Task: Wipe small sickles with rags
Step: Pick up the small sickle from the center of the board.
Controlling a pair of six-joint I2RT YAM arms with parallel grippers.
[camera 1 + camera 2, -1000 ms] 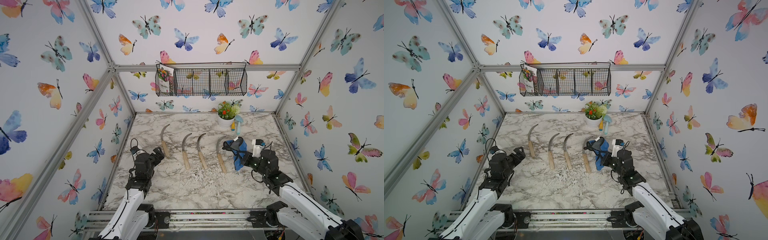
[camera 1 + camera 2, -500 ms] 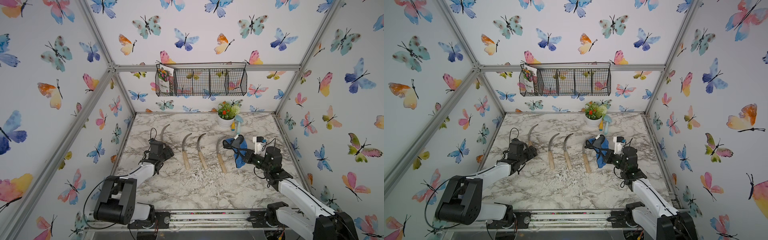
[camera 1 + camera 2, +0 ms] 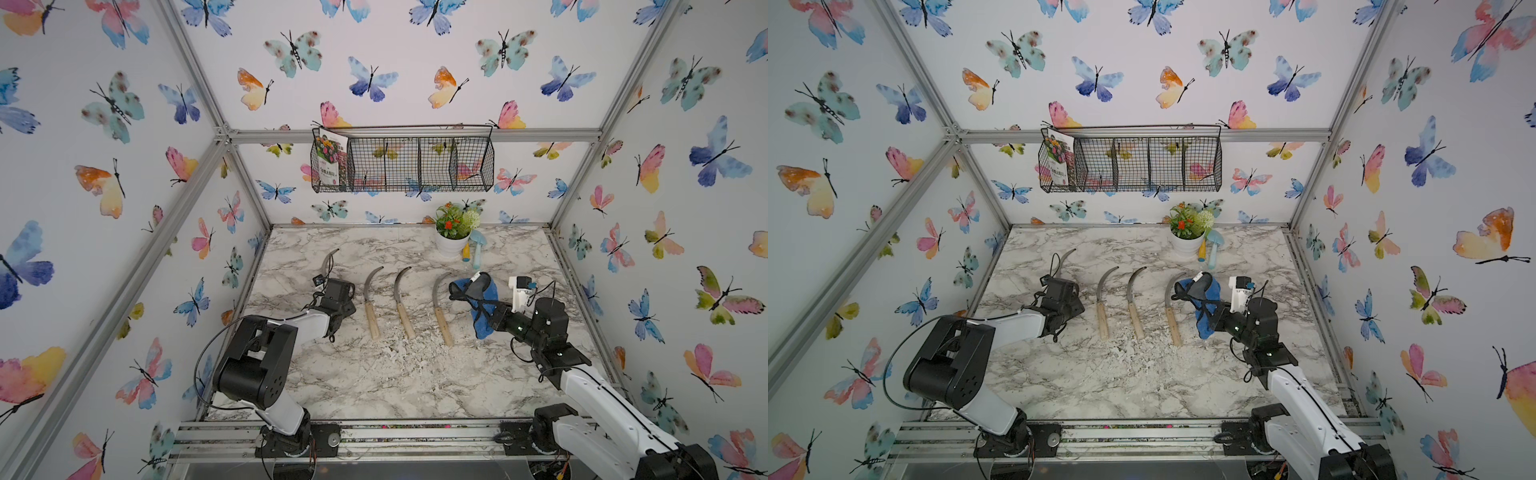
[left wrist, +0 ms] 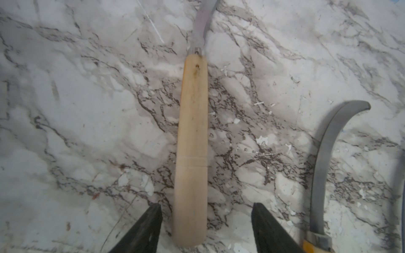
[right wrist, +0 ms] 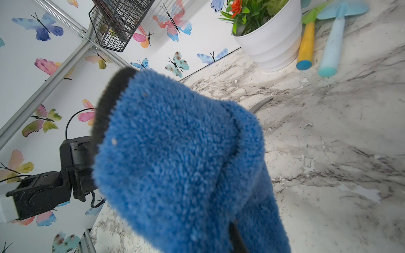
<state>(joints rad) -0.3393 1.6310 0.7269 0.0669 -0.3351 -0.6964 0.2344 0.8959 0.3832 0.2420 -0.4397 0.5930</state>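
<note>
Several small sickles lie side by side on the marble table (image 3: pixel 374 382). The leftmost sickle's wooden handle (image 4: pixel 192 142) lies between the jaws of my left gripper (image 4: pixel 206 208), which is open with a gap on each side. In both top views the left gripper (image 3: pixel 334 291) (image 3: pixel 1061 293) covers that handle and only the blade (image 3: pixel 328 259) shows. Its neighbour's blade (image 4: pixel 324 153) lies beside it. My right gripper (image 3: pixel 492 313) (image 3: pixel 1219 316) is shut on the blue rag (image 3: pixel 478 299) (image 5: pixel 179 157), held above the table beside the rightmost sickle (image 3: pixel 438 307). The rag hides most of its fingers.
A white flowerpot (image 3: pixel 451 245) and a light-blue trowel (image 3: pixel 478 249) stand at the back. A wire basket (image 3: pixel 401 164) hangs on the back wall. White flecks (image 3: pixel 399 345) litter the table below the sickle handles. Metal frame rails border the table.
My left arm has come down to the leftmost sickle's handle, and its jaws have narrowed around it. The right arm with the rag has barely moved.
</note>
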